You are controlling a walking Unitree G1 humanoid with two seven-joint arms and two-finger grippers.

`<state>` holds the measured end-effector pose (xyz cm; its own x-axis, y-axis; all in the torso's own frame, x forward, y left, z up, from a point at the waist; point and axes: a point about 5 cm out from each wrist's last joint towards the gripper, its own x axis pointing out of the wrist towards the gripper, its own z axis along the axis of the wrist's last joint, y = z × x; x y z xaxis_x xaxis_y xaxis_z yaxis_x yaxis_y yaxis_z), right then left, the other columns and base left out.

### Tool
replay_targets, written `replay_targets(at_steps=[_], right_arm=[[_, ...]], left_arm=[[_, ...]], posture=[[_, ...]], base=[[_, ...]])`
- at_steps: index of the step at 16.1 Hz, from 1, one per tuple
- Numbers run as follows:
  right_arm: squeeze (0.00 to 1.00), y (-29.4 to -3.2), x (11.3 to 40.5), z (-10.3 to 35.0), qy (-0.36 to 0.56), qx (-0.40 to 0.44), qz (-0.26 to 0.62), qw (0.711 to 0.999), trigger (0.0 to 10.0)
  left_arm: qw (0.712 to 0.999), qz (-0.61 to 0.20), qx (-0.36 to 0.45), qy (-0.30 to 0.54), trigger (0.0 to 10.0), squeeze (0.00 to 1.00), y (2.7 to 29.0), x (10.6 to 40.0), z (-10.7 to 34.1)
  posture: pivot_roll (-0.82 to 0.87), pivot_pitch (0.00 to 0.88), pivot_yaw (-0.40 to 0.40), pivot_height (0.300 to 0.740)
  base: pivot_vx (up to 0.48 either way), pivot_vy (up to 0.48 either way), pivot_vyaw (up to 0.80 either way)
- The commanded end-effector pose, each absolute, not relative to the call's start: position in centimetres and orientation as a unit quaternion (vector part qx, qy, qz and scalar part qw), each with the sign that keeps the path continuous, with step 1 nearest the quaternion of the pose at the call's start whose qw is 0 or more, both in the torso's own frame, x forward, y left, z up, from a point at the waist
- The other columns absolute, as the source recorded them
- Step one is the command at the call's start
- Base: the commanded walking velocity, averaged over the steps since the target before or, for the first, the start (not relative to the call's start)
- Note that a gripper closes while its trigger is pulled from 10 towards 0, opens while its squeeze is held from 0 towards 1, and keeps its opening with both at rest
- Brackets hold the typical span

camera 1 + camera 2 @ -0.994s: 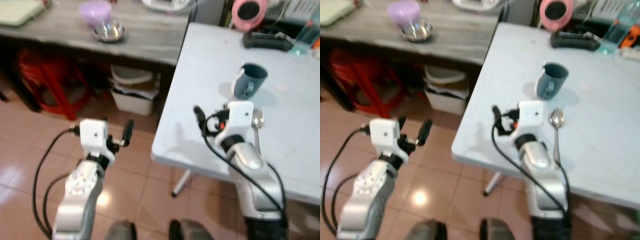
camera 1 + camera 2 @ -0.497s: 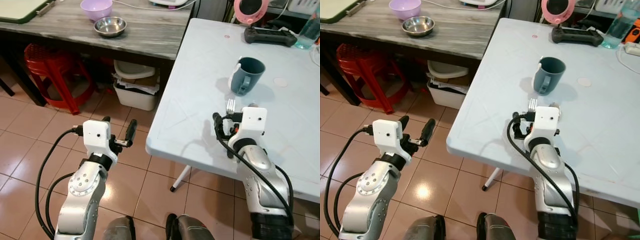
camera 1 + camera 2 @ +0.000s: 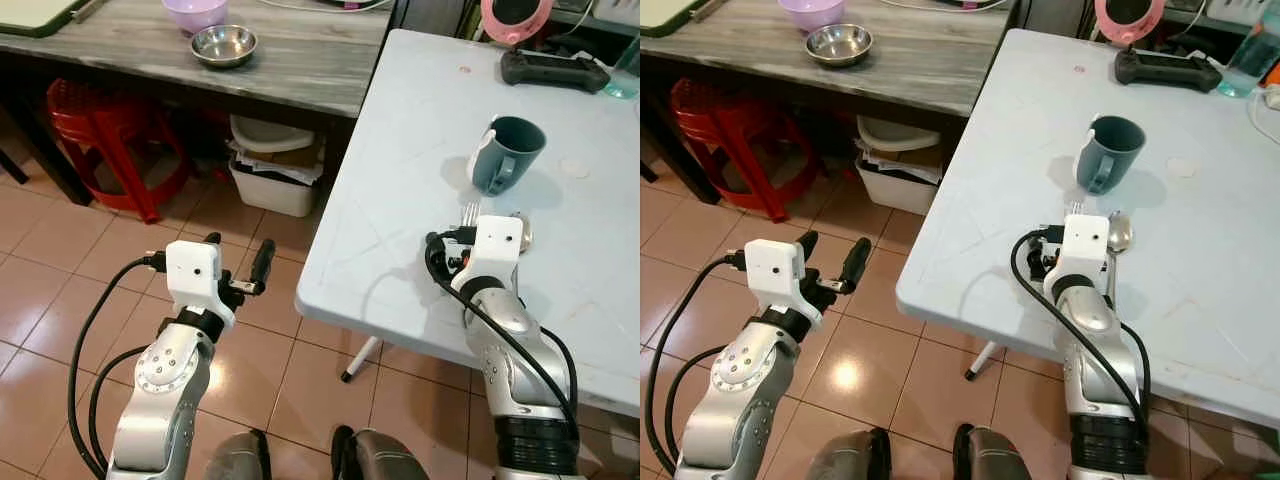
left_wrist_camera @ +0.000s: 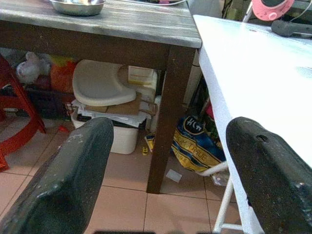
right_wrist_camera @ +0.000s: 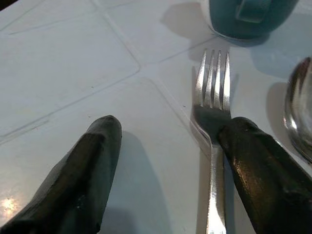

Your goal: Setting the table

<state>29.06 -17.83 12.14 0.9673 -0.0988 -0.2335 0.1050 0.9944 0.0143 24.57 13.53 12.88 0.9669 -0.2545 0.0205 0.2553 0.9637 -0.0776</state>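
A silver fork lies flat on the white table, its tines toward a blue-grey mug. A spoon lies just beside the fork. My right gripper rests low over the table near its front edge, open. One finger sits against the fork's handle and the other finger is on bare table. Out over the tiled floor to the table's left, my left gripper hangs open and holds nothing.
A grey wooden table at the back left carries a steel bowl and a purple bowl. Under it are a red stool and a white bin. A black controller lies at the white table's far edge.
The camera has steadied and shifted. My right gripper has slid a little to the left relative to the mug, uncovering the spoon's bowl. The left arm has held its place.
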Motion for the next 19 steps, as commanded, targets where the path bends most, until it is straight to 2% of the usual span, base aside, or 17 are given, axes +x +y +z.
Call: replay_targets(at_steps=[1,4,7,11,16,19], right_arm=[[0.00,-18.5,28.4,10.6,0.161,0.017,-0.076,0.984,0.0],[0.00,-19.0,28.1,9.9,0.187,0.045,-0.097,0.977,0.0],[0.00,-19.2,28.0,9.6,0.202,0.057,-0.104,0.972,0.0],[0.00,-19.4,28.2,9.7,0.204,0.057,-0.108,0.971,0.0],[0.00,-18.8,27.7,8.5,0.254,0.083,-0.100,0.959,0.0],[0.00,-18.5,28.1,9.3,0.250,0.090,-0.087,0.960,0.0]], left_arm=[[0.990,-0.136,-0.038,-0.004,10.0,0.00,13.6,24.2,13.0],[0.986,-0.160,-0.042,-0.007,10.0,0.00,13.6,24.1,13.2],[0.967,-0.248,-0.054,-0.015,10.0,0.00,12.2,23.2,13.8],[0.959,-0.277,-0.051,-0.011,10.0,0.00,11.5,22.8,13.6],[0.949,-0.310,-0.047,-0.006,10.0,0.00,11.3,22.6,13.6],[0.956,-0.292,-0.031,-0.002,10.0,0.00,11.6,23.0,13.4]], posture=[[0.00,0.185,-0.015,0.740],[0.00,0.185,-0.017,0.740],[0.00,0.183,-0.020,0.740],[0.00,0.182,-0.020,0.740],[0.00,0.192,-0.017,0.740],[-0.01,0.194,-0.017,0.740]], base=[[0.000,0.000,0.00],[0.000,0.000,0.00],[0.000,0.000,0.00],[0.000,0.000,0.00],[0.000,0.000,0.00],[0.000,0.000,0.00]])
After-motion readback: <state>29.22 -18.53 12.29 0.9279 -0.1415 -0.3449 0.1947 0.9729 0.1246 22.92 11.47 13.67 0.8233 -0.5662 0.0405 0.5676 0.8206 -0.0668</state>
